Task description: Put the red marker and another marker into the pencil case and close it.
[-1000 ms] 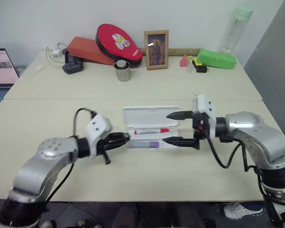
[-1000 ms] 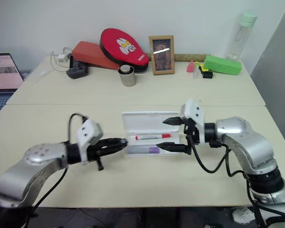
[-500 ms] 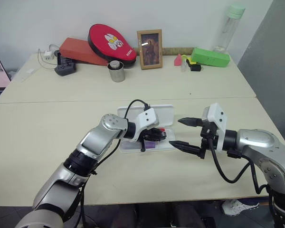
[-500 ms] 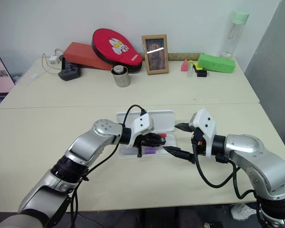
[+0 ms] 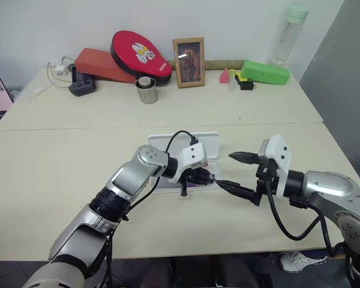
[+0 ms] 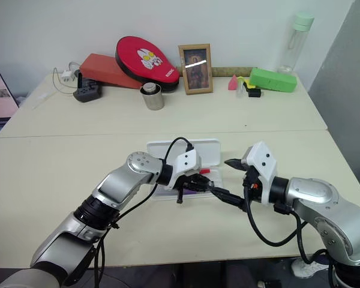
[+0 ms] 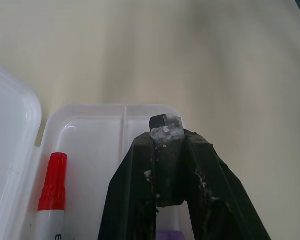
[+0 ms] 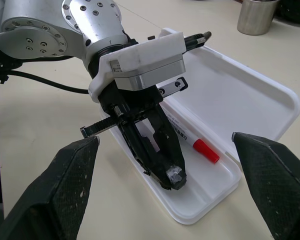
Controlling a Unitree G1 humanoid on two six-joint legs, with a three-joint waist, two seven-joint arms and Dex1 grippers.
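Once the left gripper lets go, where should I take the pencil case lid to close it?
Take the lid by its free long edge, coming from the far side: it lies flat open behind the tray, hinged to its back wall.

L tool (image 8: 172,176) blocking pencil case (image 8: 270,107) tray, open lid behind, table (image 5: 60,162) front free
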